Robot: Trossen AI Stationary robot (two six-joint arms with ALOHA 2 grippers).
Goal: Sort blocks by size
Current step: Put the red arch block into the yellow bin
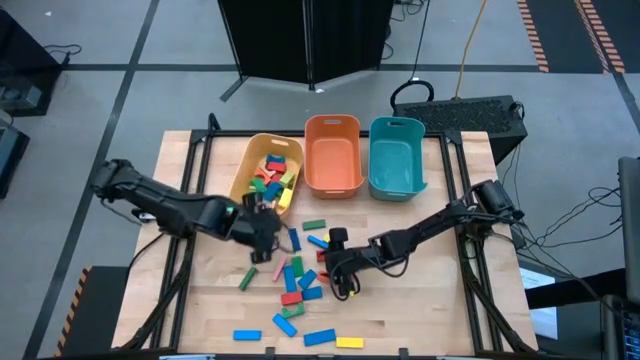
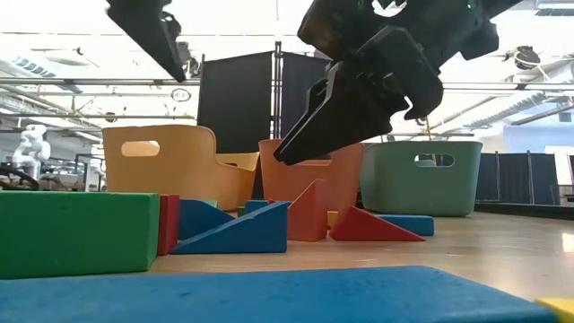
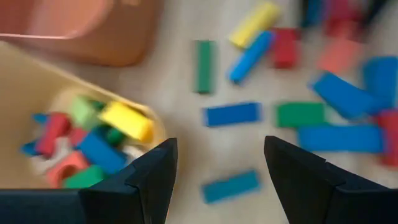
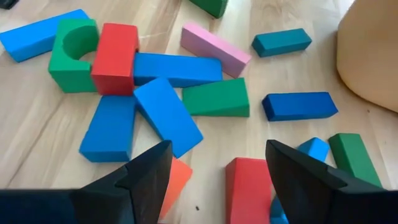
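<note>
Several wooden blocks (image 1: pixel 300 282) in blue, green, red, pink and yellow lie flat and scattered on the table's middle and near part. More blocks (image 3: pixel 93 140) fill the yellow bin (image 1: pixel 247 165). My left gripper (image 1: pixel 262 228) hangs open above the table beside the yellow bin's near end, with nothing between its fingers (image 3: pixel 158 171). My right gripper (image 1: pixel 340 268) stands open low over the pile, tilted down. A red block (image 4: pixel 249 182) and an orange-red one (image 4: pixel 177 177) lie just beneath its fingers; I see no touch.
An orange bin (image 1: pixel 333 122) and a teal bin (image 1: pixel 396 124) stand beside the yellow one along the table's far side; I see nothing inside them. A few blue blocks and a yellow one (image 1: pixel 350 342) lie close to the near edge. Bare wood shows at the near right.
</note>
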